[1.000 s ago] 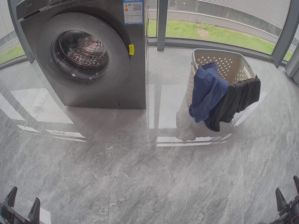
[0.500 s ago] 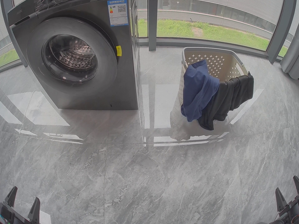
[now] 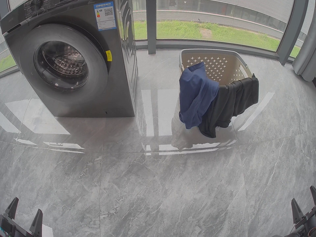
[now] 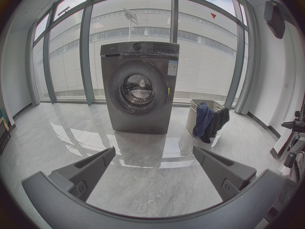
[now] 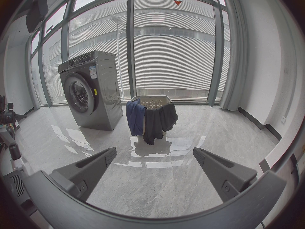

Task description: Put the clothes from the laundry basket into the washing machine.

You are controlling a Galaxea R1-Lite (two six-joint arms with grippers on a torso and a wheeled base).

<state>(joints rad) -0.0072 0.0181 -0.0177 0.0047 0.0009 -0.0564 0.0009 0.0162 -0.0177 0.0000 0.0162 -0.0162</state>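
Approach step: wide, empty left pincer [image 3: 26, 205] and right pincer [image 3: 302, 198] must next reach the blue cloth garment [image 3: 196, 92] on the cream plastic laundry basket [image 3: 214, 54], centre-right.

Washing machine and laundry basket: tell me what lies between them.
Bare grey floor between the washing machine and the laundry basket, in the head view.

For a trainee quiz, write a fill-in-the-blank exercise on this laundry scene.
1. Draped over the cream perforated plastic laundry basket are a blue garment and a second garment coloured ____.
2. The grey front-loading washing machine stands to the basket's ____, by the robot's own sides.
3. The left gripper and right gripper are both ____, holding nothing.
Missing words: black; left; open.
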